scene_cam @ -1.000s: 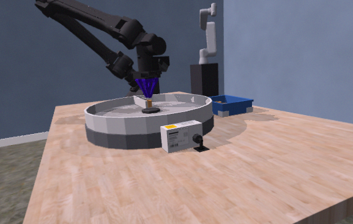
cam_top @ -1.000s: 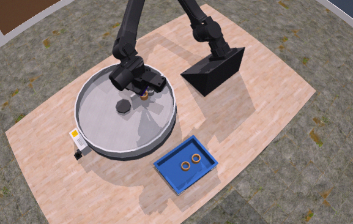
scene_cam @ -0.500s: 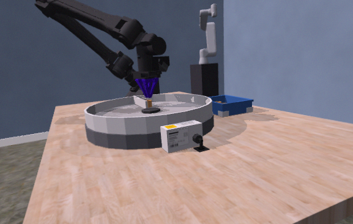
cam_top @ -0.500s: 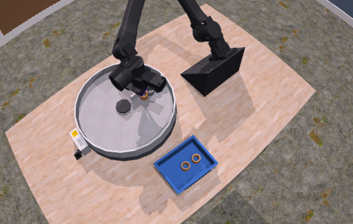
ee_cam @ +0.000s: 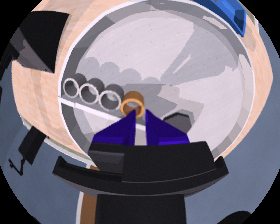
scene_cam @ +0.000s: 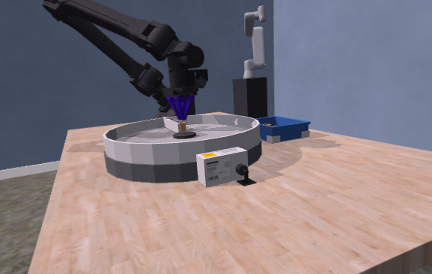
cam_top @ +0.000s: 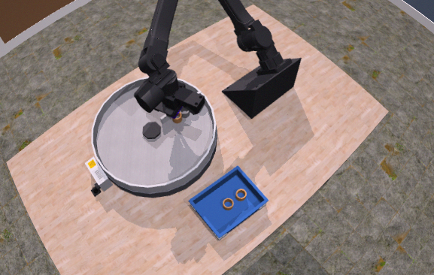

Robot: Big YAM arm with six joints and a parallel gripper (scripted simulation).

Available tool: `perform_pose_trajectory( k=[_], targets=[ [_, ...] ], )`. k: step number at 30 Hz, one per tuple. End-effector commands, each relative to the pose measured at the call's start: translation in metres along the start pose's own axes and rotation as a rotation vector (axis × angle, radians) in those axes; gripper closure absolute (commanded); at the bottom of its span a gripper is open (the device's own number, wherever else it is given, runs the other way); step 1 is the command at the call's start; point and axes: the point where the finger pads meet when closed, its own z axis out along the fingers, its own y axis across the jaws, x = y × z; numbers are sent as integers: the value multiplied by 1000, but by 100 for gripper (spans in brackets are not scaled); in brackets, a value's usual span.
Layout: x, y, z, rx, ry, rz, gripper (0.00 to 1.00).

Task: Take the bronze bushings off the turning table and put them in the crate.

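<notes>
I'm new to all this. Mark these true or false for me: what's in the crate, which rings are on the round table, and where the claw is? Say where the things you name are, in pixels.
1. Two bronze rings (cam_top: 223,203) (scene_cam: 268,124) lie in the blue crate (cam_top: 207,208) (scene_cam: 287,131) (ee_cam: 223,12). True.
2. No bronze ring remains on the turning table (cam_top: 138,161) (scene_cam: 141,153) (ee_cam: 206,65). False: one bronze ring (cam_top: 177,119) (scene_cam: 183,126) (ee_cam: 132,96) stands there.
3. Three steel rings (ee_cam: 95,84) show on the turning table. True.
4. The crate sits on the turning table. False: it is beside it.
5. The claw (cam_top: 177,113) (scene_cam: 182,120) (ee_cam: 140,113) is above the crate. False: it is over the turning table.
</notes>
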Motion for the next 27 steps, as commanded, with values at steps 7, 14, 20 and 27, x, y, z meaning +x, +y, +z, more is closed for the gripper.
perform_pose_trajectory(
  k=[7, 14, 20, 27],
  targets=[
    [9, -24, -21, 79, 17, 20, 87],
    [1, -20, -14, 60, 13, 1, 87],
    [1, -20, -14, 60, 13, 1, 87],
    [1, -20, -14, 60, 13, 1, 87]
  ],
)
